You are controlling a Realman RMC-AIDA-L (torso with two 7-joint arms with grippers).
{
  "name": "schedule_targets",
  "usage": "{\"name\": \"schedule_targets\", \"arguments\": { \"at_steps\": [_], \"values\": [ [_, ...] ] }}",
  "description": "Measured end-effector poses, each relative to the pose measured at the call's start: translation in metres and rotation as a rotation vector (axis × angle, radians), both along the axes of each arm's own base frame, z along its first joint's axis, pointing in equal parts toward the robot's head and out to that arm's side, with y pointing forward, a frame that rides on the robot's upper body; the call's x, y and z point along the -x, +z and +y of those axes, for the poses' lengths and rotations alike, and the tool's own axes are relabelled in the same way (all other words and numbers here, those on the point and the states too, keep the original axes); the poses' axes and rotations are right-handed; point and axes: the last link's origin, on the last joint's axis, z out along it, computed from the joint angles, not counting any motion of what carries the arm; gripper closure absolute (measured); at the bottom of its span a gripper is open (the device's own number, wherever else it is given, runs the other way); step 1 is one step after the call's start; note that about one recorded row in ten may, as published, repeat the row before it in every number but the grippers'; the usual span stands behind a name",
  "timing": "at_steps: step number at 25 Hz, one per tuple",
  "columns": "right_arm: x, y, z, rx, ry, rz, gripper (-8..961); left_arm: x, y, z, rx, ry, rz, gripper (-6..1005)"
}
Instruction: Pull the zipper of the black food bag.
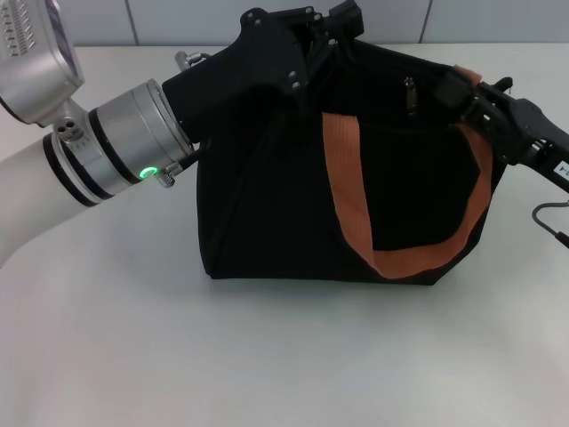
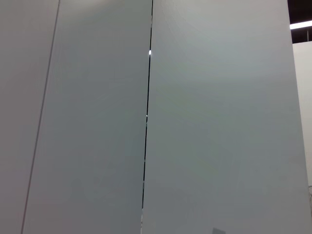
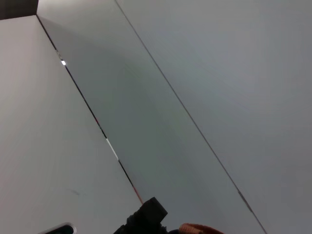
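Observation:
The black food bag (image 1: 267, 205) stands on the white table in the head view, with an orange-brown strap handle (image 1: 342, 187) looping down its front. The small silver zipper pull (image 1: 411, 94) hangs on the zip line near the bag's top edge, right of centre. My left gripper (image 1: 342, 20) reaches over the bag's top at the back, left of the zipper pull. My right gripper (image 1: 458, 93) is at the bag's top right corner, part open at the fabric where the strap (image 3: 195, 228) joins, just right of the pull.
The white table (image 1: 284, 356) spreads around the bag. My left arm's silver wrist (image 1: 124, 142) crosses the left side. A cable (image 1: 551, 222) hangs at the right. Both wrist views show mostly grey wall panels (image 2: 204, 122).

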Motion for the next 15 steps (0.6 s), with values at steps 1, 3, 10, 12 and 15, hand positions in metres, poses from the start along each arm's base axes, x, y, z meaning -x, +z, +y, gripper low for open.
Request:
{"name": "schedule_targets", "arguments": {
  "at_steps": [1, 3, 10, 12, 15],
  "values": [
    [0.000, 0.000, 0.000, 0.000, 0.000, 0.000, 745, 0.000, 0.000, 0.000, -0.001, 0.001, 0.001, 980],
    [0.001, 0.000, 0.001, 0.000, 0.004, -0.002, 752, -0.001, 0.000, 0.001, -0.001, 0.000, 0.003, 980],
    [-0.004, 0.003, -0.007, -0.096, 0.054, -0.063, 777, -0.002, -0.001, 0.004, -0.006, 0.010, 0.005, 980],
    [-0.007, 0.008, -0.015, -0.244, 0.105, -0.114, 784, -0.002, 0.000, 0.005, -0.011, 0.019, -0.003, 980],
    [-0.008, 0.011, -0.014, -0.278, 0.121, -0.147, 794, -0.002, 0.001, 0.006, -0.018, 0.040, -0.020, 980]
  ]
}}
